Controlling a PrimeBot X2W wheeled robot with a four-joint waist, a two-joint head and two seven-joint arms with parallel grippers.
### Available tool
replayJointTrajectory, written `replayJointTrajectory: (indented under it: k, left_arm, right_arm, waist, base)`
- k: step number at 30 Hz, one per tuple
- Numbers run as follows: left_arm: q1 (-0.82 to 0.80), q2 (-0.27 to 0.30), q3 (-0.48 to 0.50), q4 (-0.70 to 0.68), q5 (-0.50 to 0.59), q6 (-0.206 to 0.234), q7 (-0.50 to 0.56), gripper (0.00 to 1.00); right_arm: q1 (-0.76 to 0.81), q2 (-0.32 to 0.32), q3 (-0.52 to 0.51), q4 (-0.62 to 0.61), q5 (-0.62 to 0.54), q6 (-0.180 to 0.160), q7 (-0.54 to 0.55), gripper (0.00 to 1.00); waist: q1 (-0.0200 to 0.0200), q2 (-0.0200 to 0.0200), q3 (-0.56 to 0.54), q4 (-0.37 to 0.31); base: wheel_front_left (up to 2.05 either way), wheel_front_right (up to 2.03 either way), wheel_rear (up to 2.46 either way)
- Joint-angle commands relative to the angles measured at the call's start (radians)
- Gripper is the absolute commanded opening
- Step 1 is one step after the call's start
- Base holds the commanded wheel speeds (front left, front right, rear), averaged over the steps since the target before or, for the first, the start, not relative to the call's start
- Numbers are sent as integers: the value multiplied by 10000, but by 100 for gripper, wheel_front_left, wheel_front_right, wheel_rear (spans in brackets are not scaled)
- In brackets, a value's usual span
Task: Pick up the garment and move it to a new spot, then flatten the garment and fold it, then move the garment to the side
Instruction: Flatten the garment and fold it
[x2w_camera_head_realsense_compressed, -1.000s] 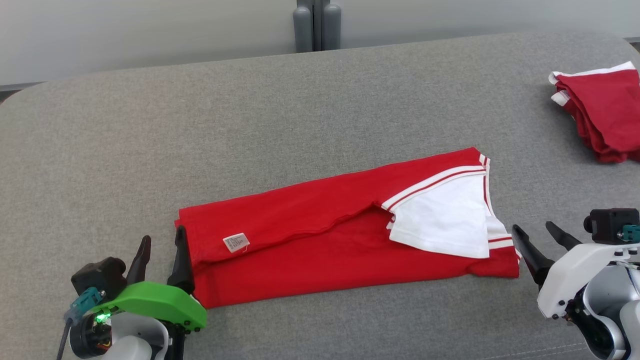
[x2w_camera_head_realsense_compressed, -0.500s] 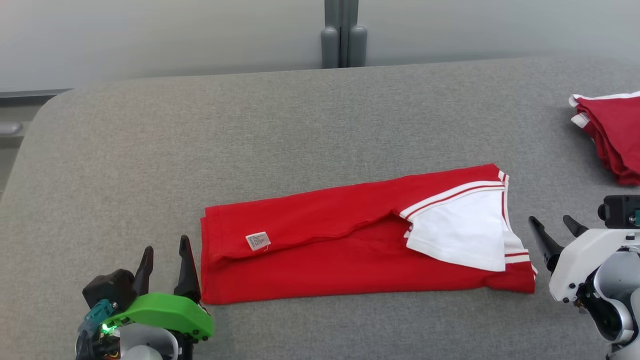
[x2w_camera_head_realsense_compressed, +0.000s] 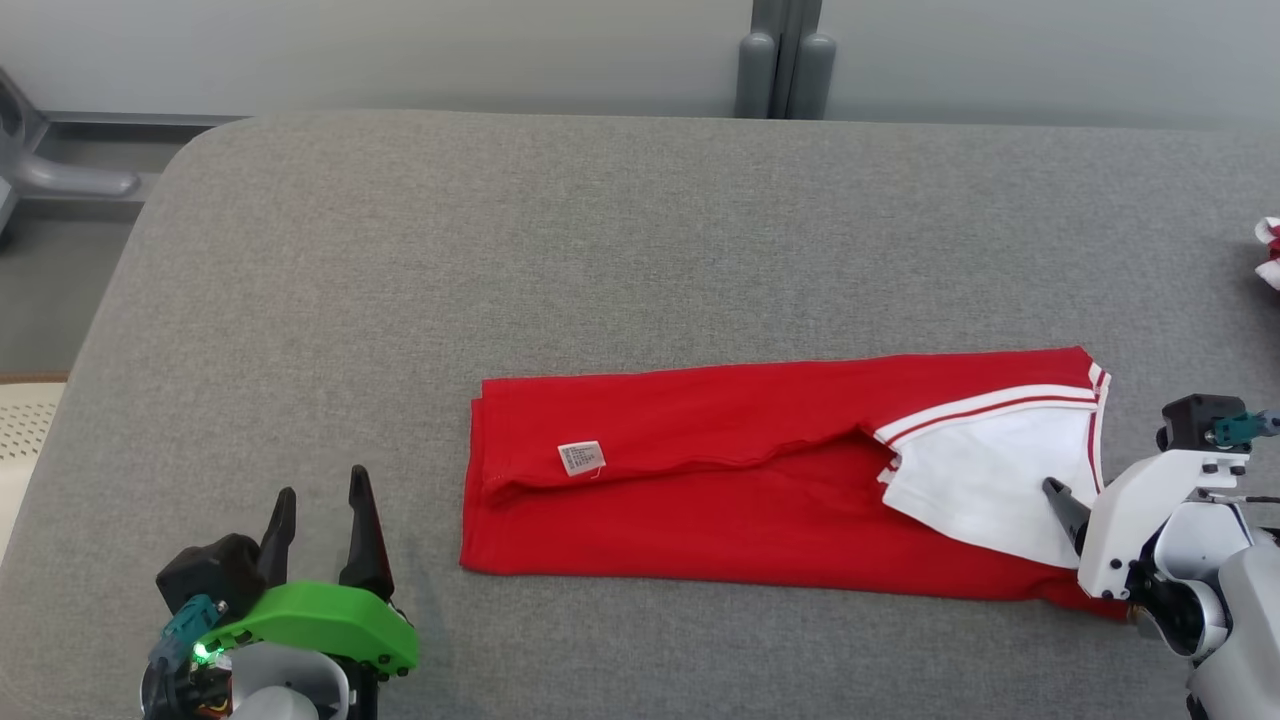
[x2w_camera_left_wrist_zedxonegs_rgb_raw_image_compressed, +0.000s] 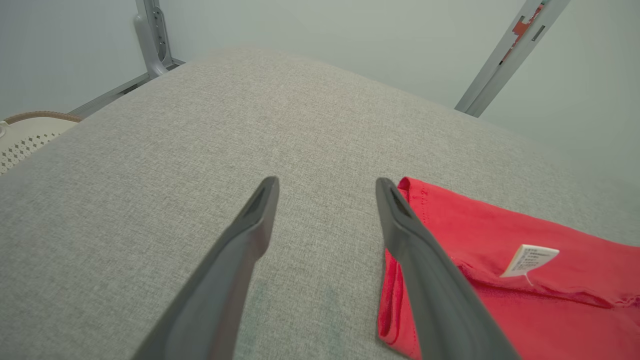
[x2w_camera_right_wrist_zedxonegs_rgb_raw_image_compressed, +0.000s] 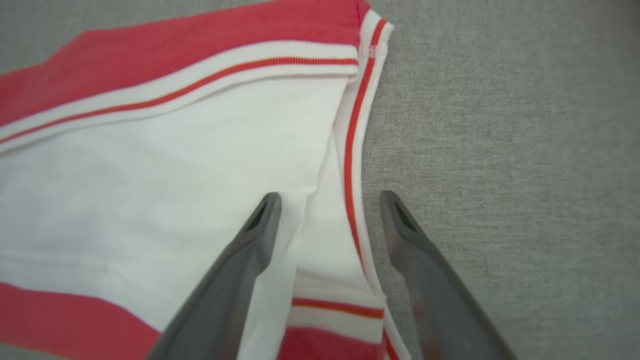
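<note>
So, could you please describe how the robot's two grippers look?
The left gripper and right gripper each have two long, dark, tapering fingers. The left has a bright green cover with black screws, a glowing green light and a teal plug. The right has a white cover with black screws, a black block and its own teal plug.

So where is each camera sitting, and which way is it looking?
Left wrist view: on the left arm, looking along the open left gripper across the grey table toward the garment; both fingers show.
Right wrist view: on the right arm, looking down at the white sleeve; the open right gripper has a finger either side of its striped edge.
Head view: on the head, looking forward and down over the garment; both grippers show low, left and right.
Shared: head and left wrist views both show the white label.
</note>
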Motion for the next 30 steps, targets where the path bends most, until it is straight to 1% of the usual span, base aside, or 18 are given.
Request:
replayJointTrajectory:
  k: [1,5,6,7,9,13,17,22,24,27,30]
  left_arm:
    - [-124,83,29,-23,32,56,7,100]
    - [-144,136,54,-60,39,96,9,100]
    - [-138,151,61,-69,36,113,10,100]
    - [-131,167,72,-83,37,126,12,100]
    - [-134,175,40,-113,64,148,39,100]
    - [-127,175,-24,-161,76,182,54,100]
    - [-74,139,-84,-190,85,183,95,100]
    - [-139,56,-207,-208,113,159,131,100]
    - [-162,26,-239,-181,128,175,139,100]
    - [-157,-17,-268,-135,114,178,132,100]
    - [-190,-53,-306,-48,86,127,146,100]
  right_arm:
    - [-158,5,100,247,37,-13,-40,100]
    - [-347,77,565,861,126,-10,-119,100]
    - [-409,105,658,954,148,-7,-144,49]
    - [-491,135,759,1053,168,-7,-198,31]
    - [-627,128,942,1182,219,-7,-321,0]
    - [-883,-93,1075,1344,245,-19,-729,0]
    - [-1055,-324,978,1380,339,-19,-1041,0]
    - [-806,-924,729,1148,333,-18,-1097,0]
    - [-701,-1043,583,981,331,-18,-1053,0]
    - [-625,-1050,352,652,363,-16,-1057,0]
    - [-502,-798,315,170,408,-16,-1136,0]
  waist:
    - [1,0,64,126]
    - [1,0,82,136]
    - [1,0,79,113]
    - [1,0,75,72]
    - [1,0,53,-30]
    - [1,0,-66,-303]
    - [1,0,-226,-676]
    - [1,0,-298,-1096]
    - [1,0,-304,-1237]
    - [1,0,-313,-1384]
    - [1,0,-370,-1430]
  base:
    - [0,0,0]
    - [0,0,0]
    - [0,0,0]
    - [0,0,0]
    - [0,0,0]
    - [0,0,0]
    - [0,0,0]
    - [0,0,0]
    - [0,0,0]
    - [0,0,0]
    - [0,0,0]
